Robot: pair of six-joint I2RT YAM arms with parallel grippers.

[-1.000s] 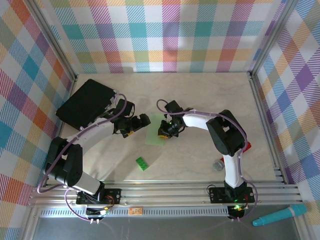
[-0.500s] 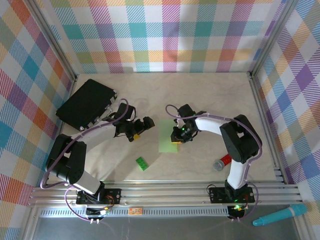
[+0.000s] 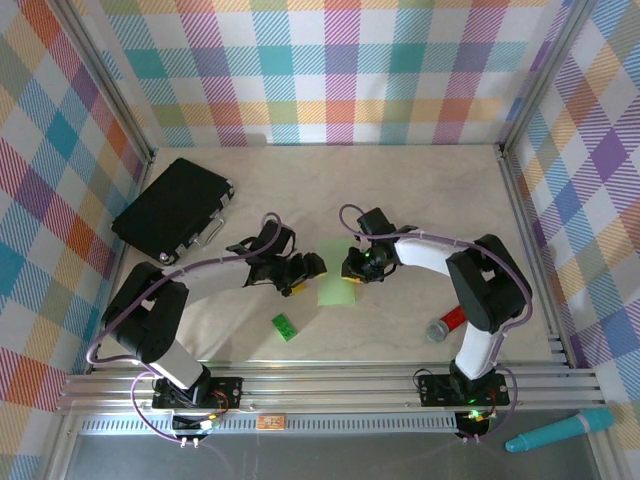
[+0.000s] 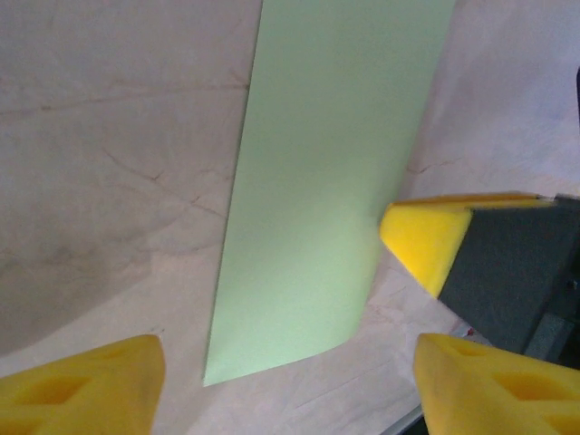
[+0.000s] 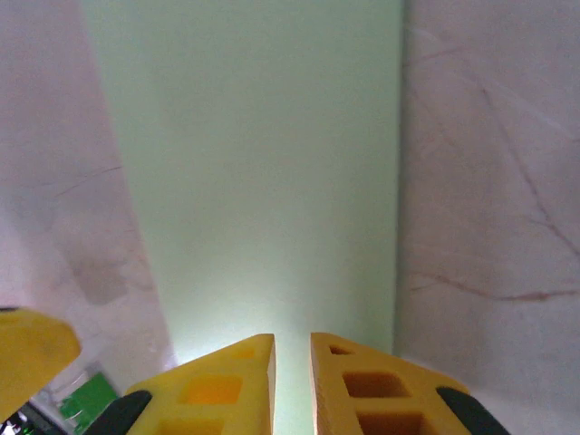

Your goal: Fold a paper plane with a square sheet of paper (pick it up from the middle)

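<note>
The square sheet of paper [image 3: 337, 285] runs under the near-shut right hand [image 5: 292, 362], grip unclear; left hand [image 4: 290, 385] wide.

The left arm [image 3: 150, 325] and the right arm [image 3: 428, 252] are made of fat black joints and smooth white tubes, and a thin purple cable [image 3: 205, 265] loops along each one. Each arm stands on a small black base [image 3: 215, 390] at the bottom of the frame. The left gripper [image 4: 290, 349] has bright yellow fingers [image 4: 86, 385] with little dents, and the right gripper [image 5: 292, 340] has the same on dark grey holders.
</note>
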